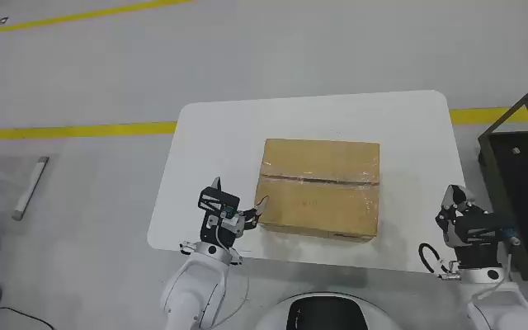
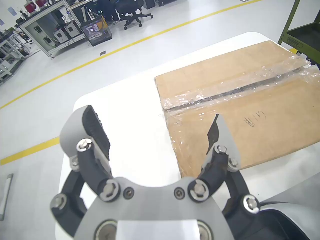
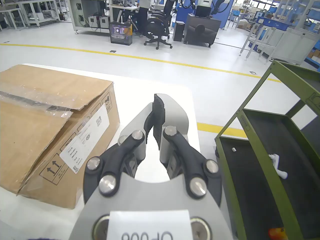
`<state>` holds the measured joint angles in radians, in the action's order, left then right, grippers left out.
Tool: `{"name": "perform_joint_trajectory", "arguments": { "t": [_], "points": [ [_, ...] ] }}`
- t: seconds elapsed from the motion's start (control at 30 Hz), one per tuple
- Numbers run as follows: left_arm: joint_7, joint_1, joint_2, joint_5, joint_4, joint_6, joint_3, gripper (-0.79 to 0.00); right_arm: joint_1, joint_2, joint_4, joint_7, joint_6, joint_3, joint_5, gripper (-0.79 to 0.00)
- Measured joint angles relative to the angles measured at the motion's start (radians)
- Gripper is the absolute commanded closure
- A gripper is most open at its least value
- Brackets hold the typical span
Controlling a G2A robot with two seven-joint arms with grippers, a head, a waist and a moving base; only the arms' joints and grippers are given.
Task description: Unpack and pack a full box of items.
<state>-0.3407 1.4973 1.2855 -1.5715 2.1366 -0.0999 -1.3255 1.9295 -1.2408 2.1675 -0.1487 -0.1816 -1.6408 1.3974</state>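
**White table [image 1: 214,165] carrying a taped cardboard box [image 1: 322,188]**

A white table with rounded corners is seen on a pale workshop floor crossed by a yellow line [image 1: 82,130]. The cardboard box is placed near the middle of the table, towards the robot's edge. Its top flaps are closed, and clear tape is laid along the centre seam. A white label [image 3: 86,138] is stuck on the side facing the right arm, and the flap corner above it is slightly lifted.

The left gripper [image 2: 152,112] is held at the box's left edge, close to its near corner, with its fingers spread wide apart and nothing between them. Contact with the cardboard cannot be judged. The right gripper [image 3: 157,101] is positioned at the table's right edge, well apart from the box, with its pads pressed together on nothing. A green cart [image 3: 262,151] is parked just beside the table on that side.
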Motion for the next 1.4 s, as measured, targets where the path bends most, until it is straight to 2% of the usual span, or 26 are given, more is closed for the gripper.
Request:
{"name": "perform_joint_trajectory", "arguments": {
  "t": [0.33, 0.67, 1.03, 1.4],
  "points": [
    [0.000, 0.000, 0.000, 0.000, 0.000, 0.000, 0.000, -0.785, -0.001, 0.000, -0.002, 0.002, 0.000, 0.001, -0.002, 0.000],
    [0.000, 0.000, 0.000, 0.000, 0.000, 0.000, 0.000, -0.785, -0.065, -0.012, -0.087, -0.021, -0.048, 0.035, -0.011, 0.000],
    [0.000, 0.000, 0.000, 0.000, 0.000, 0.000, 0.000, -0.785, -0.259, -0.030, -0.300, -0.033, -0.026, 0.175, 0.019, 0.000],
    [0.000, 0.000, 0.000, 0.000, 0.000, 0.000, 0.000, -0.785, -0.430, -0.042, -0.461, 0.004, 0.053, 0.246, 0.002, 0.000]
  ]
}}
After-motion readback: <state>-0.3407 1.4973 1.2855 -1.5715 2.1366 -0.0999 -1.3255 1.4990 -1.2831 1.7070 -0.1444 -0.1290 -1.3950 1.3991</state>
